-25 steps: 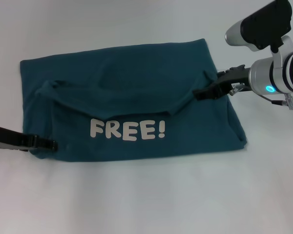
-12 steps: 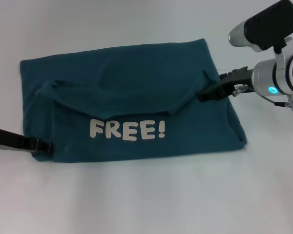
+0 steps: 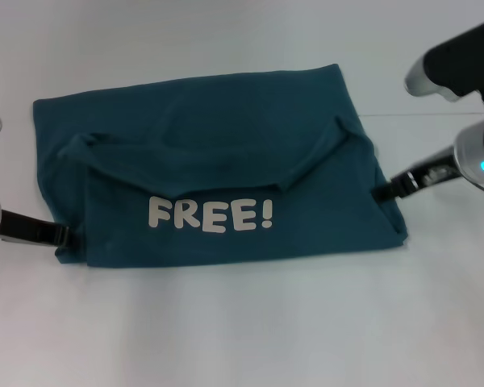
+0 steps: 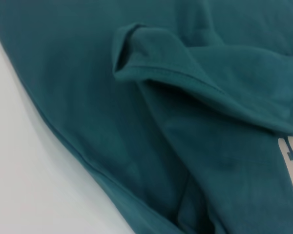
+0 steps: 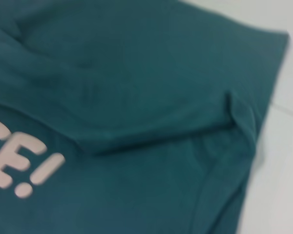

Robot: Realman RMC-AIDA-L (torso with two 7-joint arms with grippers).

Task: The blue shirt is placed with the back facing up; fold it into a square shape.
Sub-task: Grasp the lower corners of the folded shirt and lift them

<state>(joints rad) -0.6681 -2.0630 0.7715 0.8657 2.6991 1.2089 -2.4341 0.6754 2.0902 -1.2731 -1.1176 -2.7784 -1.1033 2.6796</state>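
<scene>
Teal blue shirt (image 3: 218, 161), folded, "FREE!" up

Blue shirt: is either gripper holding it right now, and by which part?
Cannot be told. The left gripper sits at the blue shirt's near left corner and the right gripper at its right edge, but any grip is hidden.

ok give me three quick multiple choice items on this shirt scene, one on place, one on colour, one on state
1. Where is the right gripper?
A. at the blue shirt's right edge
B. over the lettering
C. above the collar

2. What colour is the "FREE!" lettering?
A. yellow
B. white
C. black

3. How does the shirt lie?
A. spread out with both sleeves showing
B. rolled into a tube
C. partly folded, a flap with the lettering turned up

Answers: 1 A, its tip meets the right edge; 2 B, pale letters on teal; 3 C, the printed layer overlaps the plain one. The left gripper sits at the left corner.
</scene>
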